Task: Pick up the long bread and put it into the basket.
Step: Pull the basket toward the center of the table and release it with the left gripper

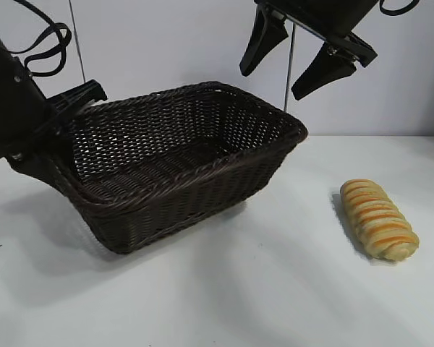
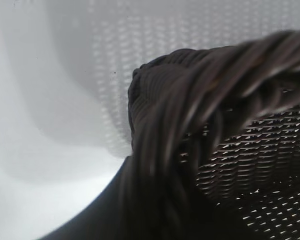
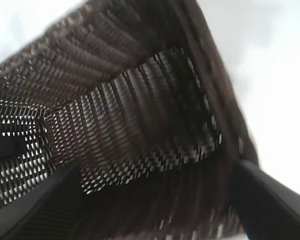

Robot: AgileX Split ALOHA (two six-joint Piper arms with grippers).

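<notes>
Nearest the ext. cam, the white table (image 1: 275,303) runs across the foreground. On it at approx 4 o'clock from frame centre lies the long bread (image 1: 378,219), golden w/ orange-brown ridges, flat on its side, long axis running 11 to 5 o'clock, well apart from the basket and untouched by either arm. Mid-depth, the basket (image 1: 181,170) fills centre-left: dark brown wicker, empty inside, tilted w/ its 9 o'clock end raised off the table and the far-right corner at approx 2 o'clock riding high. At that raised end, approx 9 o'clock, the left gripper (image 1: 52,123) is clamped on the braided rim, jaws nearly closed w/ the rim between them; the left wrist cam shows that rim (image 2: 200,115) blurred and very close, w/ weave behind. Farther back, at 1 o'clock, the right gripper (image 1: 296,58) hangs above the basket's far-right corner, fingers (image 1: 260,42) spread wide, holding nothing; its wrist cam looks down into the basket interior (image 3: 140,125) between both dark fingers.
</notes>
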